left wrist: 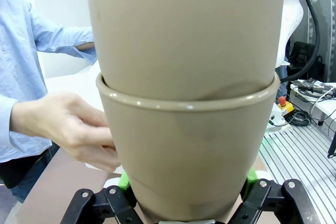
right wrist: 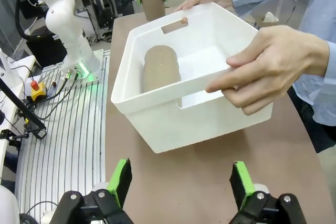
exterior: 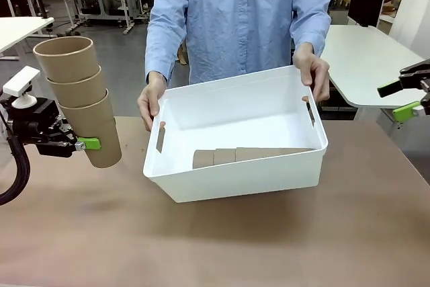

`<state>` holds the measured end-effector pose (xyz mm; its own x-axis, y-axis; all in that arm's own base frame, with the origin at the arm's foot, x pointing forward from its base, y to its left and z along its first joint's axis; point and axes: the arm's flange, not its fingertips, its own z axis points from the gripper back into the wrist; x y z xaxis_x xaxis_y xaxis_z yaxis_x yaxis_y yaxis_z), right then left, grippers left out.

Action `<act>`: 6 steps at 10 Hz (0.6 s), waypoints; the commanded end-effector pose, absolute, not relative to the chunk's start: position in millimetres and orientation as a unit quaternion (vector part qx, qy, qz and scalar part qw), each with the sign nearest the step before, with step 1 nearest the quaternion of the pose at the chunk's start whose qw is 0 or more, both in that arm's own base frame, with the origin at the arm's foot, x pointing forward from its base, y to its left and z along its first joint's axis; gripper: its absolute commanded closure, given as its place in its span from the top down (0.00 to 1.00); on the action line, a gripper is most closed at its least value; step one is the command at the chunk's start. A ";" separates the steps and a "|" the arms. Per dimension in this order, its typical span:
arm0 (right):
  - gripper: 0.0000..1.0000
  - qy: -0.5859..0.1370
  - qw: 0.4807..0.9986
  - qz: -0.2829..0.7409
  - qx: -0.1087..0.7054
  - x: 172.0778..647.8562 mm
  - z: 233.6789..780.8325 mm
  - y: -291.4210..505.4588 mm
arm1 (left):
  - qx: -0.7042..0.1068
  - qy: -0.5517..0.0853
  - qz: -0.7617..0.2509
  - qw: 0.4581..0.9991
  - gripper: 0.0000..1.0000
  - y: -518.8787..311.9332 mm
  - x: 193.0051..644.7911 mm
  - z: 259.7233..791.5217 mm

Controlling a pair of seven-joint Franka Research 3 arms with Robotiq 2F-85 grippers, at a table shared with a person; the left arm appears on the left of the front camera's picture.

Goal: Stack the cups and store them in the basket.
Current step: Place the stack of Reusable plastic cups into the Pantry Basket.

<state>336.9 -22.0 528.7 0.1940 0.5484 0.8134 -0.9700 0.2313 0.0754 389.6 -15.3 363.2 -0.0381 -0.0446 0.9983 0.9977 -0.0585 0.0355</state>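
Left gripper is at the left edge of the worktop, jaws clamped on the lowest cup of a stack of three cups. The stack leans a little, rims up and tipped away from the basket, its base hanging clear above the brown surface. In the left wrist view the green pads press both sides of the bottom cup, with the next cup's wall seated inside its rim.

There is an open strip of worktop between the held stack and the basket's near-left corner. The white basket is held up above mid-worktop, tilted, its far rim raised. The person's hands grip both short ends: one hand at the left end beside the slot handle, the other over the far-right rim. Inside, a second stack of cups lies on its side along the near wall; the right wrist view looks at its round base.

Right gripper hangs off at the right, well apart from the basket, jaws spread wide with nothing between them. Bare worktop lies in front of it up to the basket's wall. The whole near side of the worktop is open.
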 end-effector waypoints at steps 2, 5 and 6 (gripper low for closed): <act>1.00 -0.344 0.705 0.533 0.317 338.1 531.0 -21.6 | -0.495 -0.485 -0.535 0.483 0.85 -15.3 388.6 366.9; 1.00 -0.344 0.705 0.533 0.317 338.1 531.0 -21.6 | -0.495 -0.485 -0.535 0.483 0.85 -15.3 388.6 366.9; 1.00 -0.344 0.705 0.533 0.317 338.1 531.0 -21.6 | -0.493 -0.483 -0.535 0.487 0.85 -15.3 389.6 363.2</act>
<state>337.1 -21.5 528.5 0.1946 0.5496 0.8125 -0.9700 0.2310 0.0761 389.8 -15.1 362.5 -0.0370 -0.0463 0.9982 0.9978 -0.0570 0.0344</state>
